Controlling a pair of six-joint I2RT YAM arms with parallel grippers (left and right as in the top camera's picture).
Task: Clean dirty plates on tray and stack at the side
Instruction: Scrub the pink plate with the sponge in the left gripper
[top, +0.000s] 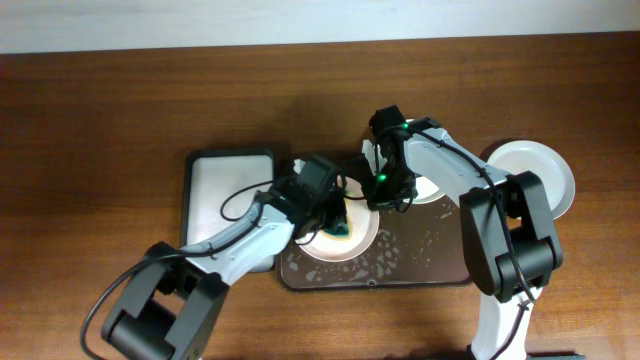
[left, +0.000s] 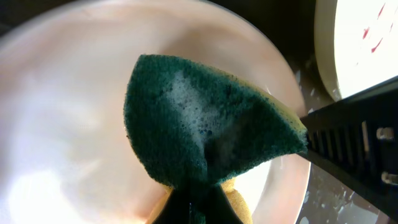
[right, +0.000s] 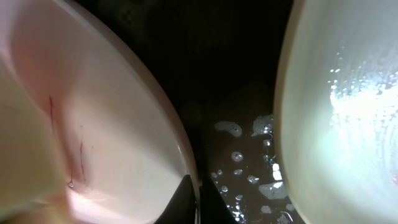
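Over the wet tray (top: 420, 262) on a wooden table (top: 100, 120), left gripper (top: 337, 220) clenches sponge (left: 205, 118), right gripper (top: 386, 194) clamps plate (right: 112, 124).

Brown wood table (top: 100, 100): white tray (top: 225, 190) left, dark tray (top: 430, 252) centre, pale plate (top: 550, 168) right.

Sponge (left: 205, 124) dk green w/ yellow back, plate (right: 93, 137) cream w/ red streaks, tray (top: 420, 262) dk brown, foam-flecked.

Overhead straight down; both wrist views close above the tray (top: 430, 265).
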